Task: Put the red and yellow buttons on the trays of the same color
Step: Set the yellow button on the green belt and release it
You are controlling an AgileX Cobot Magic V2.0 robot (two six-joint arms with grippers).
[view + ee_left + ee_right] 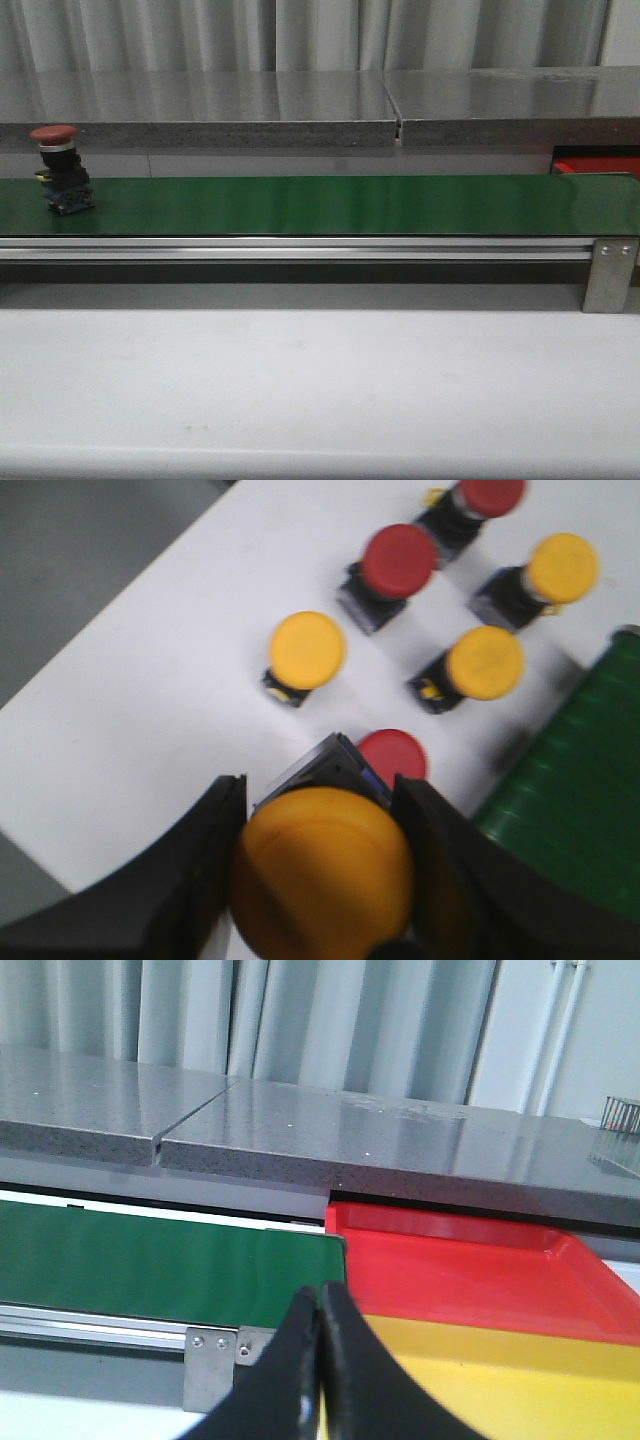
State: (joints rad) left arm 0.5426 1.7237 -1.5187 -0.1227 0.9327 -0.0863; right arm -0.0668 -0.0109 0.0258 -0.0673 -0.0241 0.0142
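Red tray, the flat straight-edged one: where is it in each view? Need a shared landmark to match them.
Front view: only a sliver of the flat red tray shows at the far right, behind the end of the long green belt.
Left wrist view: not in it.
Right wrist view: right of centre, beside the belt's end.
Shared landmark: the green belt, visible in all three views.

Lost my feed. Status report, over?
Left gripper shut on yellow button. Right gripper shut, empty. Red button on belt. Red tray bare.
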